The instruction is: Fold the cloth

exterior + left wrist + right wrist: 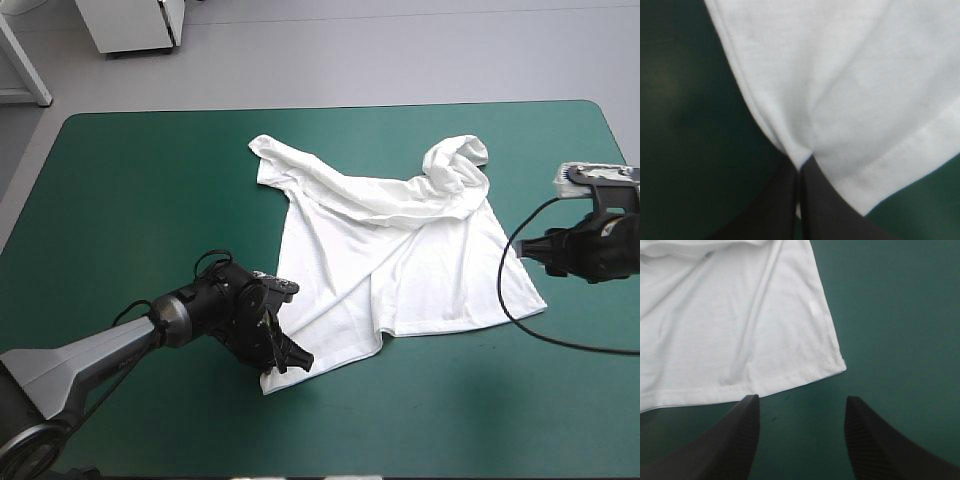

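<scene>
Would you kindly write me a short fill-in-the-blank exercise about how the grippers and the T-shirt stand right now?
The table cover under the T-shirt is ____.
The left gripper is ____ on the T-shirt's near corner.
The right gripper has its jaws ____, holding nothing.
Missing words: teal-green; shut; open.

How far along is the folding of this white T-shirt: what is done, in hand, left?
Done: the T-shirt lies roughly spread, its far end bunched. In hand: the left gripper is shut on a near corner; the right gripper, open, stands just short of another corner. Left: smoothing and every fold.
</scene>
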`<action>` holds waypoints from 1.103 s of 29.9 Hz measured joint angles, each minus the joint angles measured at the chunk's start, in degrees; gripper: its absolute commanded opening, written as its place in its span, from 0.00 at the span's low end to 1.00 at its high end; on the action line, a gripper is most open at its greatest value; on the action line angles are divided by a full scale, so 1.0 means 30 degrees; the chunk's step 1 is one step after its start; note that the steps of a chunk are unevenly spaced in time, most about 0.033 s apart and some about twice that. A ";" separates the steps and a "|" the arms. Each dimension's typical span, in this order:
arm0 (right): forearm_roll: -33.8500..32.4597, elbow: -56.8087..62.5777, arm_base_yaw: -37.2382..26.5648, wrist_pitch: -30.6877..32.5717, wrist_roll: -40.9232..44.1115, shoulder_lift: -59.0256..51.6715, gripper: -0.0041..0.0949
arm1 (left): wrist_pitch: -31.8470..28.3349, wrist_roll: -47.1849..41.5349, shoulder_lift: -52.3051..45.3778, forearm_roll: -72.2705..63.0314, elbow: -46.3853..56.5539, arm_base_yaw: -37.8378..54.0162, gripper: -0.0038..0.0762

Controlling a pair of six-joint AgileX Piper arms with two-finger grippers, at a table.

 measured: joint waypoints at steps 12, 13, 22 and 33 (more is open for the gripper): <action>-0.0885 0.0000 0.0000 -0.1038 0.0276 0.6626 0.58 | -0.0024 0.0295 0.0000 -0.0081 0.0000 0.0000 0.02; -0.1024 0.0000 0.0000 -0.1127 0.0276 0.6982 0.58 | -0.0031 0.0295 0.0000 -0.0081 0.0006 0.0000 0.02; -0.1024 0.0516 -0.0503 -0.1682 0.0160 0.9047 0.58 | -0.0048 0.0301 0.0000 -0.0139 0.0022 0.0012 0.02; -0.0438 0.1843 -0.1940 -0.2684 -0.0605 0.9047 0.53 | -0.0071 0.0301 0.0000 -0.0156 0.0027 0.0020 0.02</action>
